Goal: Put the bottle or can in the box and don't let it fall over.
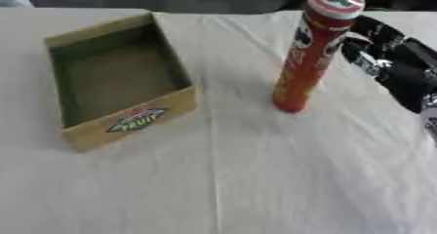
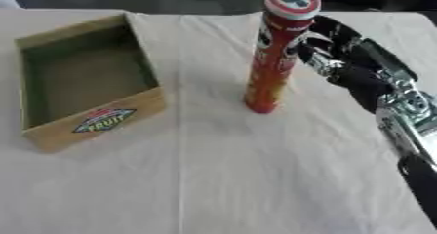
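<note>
A tall red-orange can (image 2: 271,57) with a red and white lid stands upright on the white cloth, right of the middle. To its left lies an open-topped cardboard box (image 1: 128,126) with a fruit label on its front wall; nothing is inside it. My right hand (image 2: 350,65) comes in from the right, black with silver joints. It is open, its fingers (image 2: 324,33) stretched out and reaching the upper right side of the can. Whether they pass behind the can is hidden. My left hand shows in neither view.
The white cloth (image 1: 239,179) covers the whole table, with a few creases. Bare cloth separates the can from the box. The table's far edge runs just behind both, with dark floor beyond.
</note>
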You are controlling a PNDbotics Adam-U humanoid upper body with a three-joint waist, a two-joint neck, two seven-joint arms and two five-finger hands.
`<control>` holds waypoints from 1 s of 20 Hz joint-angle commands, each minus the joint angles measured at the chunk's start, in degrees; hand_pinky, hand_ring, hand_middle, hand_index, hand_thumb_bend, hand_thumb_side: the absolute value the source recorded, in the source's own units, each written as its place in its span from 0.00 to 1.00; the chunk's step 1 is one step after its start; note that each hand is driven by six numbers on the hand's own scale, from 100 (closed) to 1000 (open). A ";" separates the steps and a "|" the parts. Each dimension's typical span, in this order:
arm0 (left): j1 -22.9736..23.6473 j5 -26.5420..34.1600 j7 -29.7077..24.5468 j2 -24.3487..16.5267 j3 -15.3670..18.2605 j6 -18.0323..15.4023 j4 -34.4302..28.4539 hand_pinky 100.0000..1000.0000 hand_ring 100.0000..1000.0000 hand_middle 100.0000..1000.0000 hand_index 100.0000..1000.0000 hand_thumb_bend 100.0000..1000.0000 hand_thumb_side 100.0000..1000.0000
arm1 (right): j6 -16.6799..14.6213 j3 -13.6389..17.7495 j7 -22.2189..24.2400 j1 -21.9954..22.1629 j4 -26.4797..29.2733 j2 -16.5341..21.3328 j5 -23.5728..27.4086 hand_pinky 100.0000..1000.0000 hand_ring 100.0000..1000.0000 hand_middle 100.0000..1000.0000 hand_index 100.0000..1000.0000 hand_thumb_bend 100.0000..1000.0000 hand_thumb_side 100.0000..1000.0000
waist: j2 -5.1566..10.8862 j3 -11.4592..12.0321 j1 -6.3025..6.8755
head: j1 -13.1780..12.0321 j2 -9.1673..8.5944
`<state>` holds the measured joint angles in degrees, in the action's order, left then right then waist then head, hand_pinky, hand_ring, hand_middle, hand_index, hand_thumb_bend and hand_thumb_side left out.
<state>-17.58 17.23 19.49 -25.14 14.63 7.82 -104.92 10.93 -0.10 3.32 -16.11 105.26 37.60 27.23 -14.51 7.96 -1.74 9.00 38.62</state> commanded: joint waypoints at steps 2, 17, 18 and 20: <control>-0.54 -0.10 -0.14 -1.30 0.40 -0.12 -0.83 0.61 0.98 0.82 0.75 0.44 0.30 | 0.16 0.16 0.19 -0.92 0.07 1.57 0.45 1.00 1.00 0.99 1.00 0.18 0.23 | 0.57 0.15 0.13 | 0.15 -0.86; -0.78 0.05 -0.16 -1.04 0.41 -0.13 -0.88 0.61 0.98 0.82 0.75 0.43 0.30 | -0.05 0.04 0.65 -2.60 -0.84 1.88 0.87 1.00 1.00 0.99 1.00 0.18 0.30 | 0.10 0.78 0.17 | 0.64 -1.68; -0.80 0.06 -0.18 -1.01 0.41 -0.13 -0.88 0.61 0.98 0.82 0.75 0.44 0.30 | -0.11 0.00 0.78 -2.77 -0.89 1.96 0.85 1.00 1.00 0.99 1.00 0.18 0.31 | 0.04 0.85 0.17 | 0.66 -1.76; -0.84 0.07 -0.22 -0.97 0.40 -0.13 -0.88 0.61 0.98 0.82 0.75 0.44 0.30 | -0.22 -0.03 1.04 -3.08 -0.93 2.08 0.72 1.00 1.00 0.99 1.00 0.18 0.32 | -0.09 0.95 0.19 | 0.68 -1.83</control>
<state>-17.72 17.23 19.45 -25.08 14.63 7.80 -104.92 10.88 -0.43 4.07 -18.44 103.97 37.64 27.83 -15.28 8.89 -1.74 9.55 37.58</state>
